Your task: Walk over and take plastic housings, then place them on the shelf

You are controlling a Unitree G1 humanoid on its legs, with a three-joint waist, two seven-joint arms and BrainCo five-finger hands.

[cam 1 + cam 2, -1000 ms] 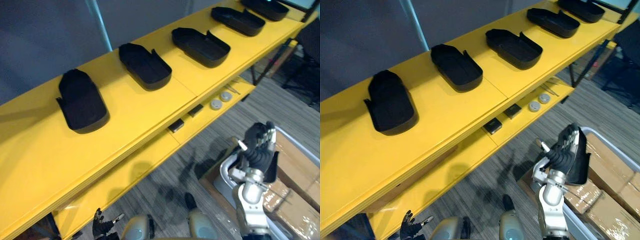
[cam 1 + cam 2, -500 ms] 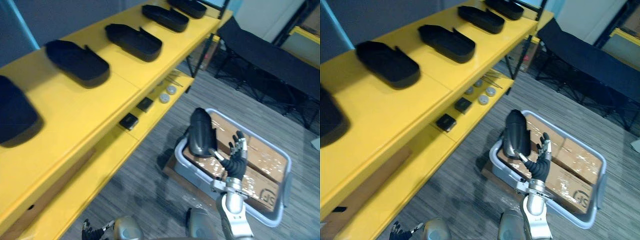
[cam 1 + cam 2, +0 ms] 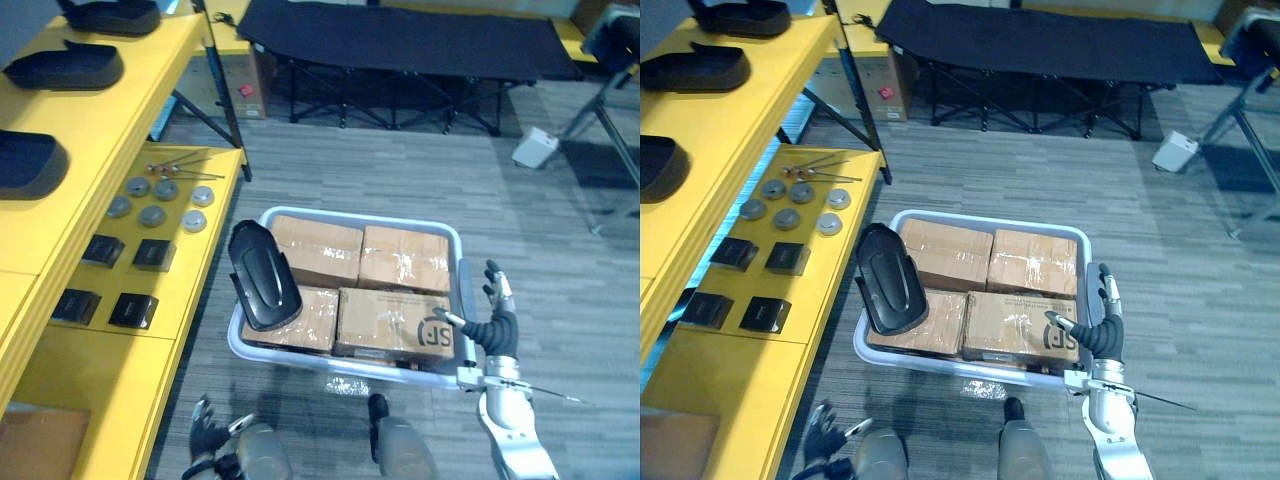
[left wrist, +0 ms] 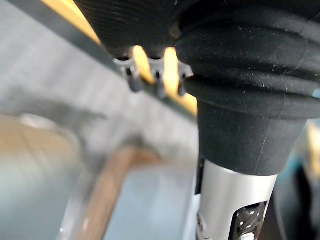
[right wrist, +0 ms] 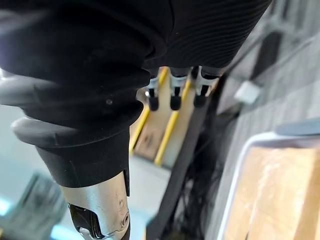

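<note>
Lying on the cardboard boxes at the shelf-side end of the grey bin, the black plastic housing is seen well apart from both hands. The right hand is held upright just outside the bin's opposite end, its fingers straight and its thumb spread wide; nothing is held or touched by it. The left hand is seen low down, nearer than the bin's shelf-side corner, with fingers loosely spread and nothing grasped. More housings are set on the yellow shelf beside the bin, and round discs and small black blocks are laid out on its lower level.
</note>
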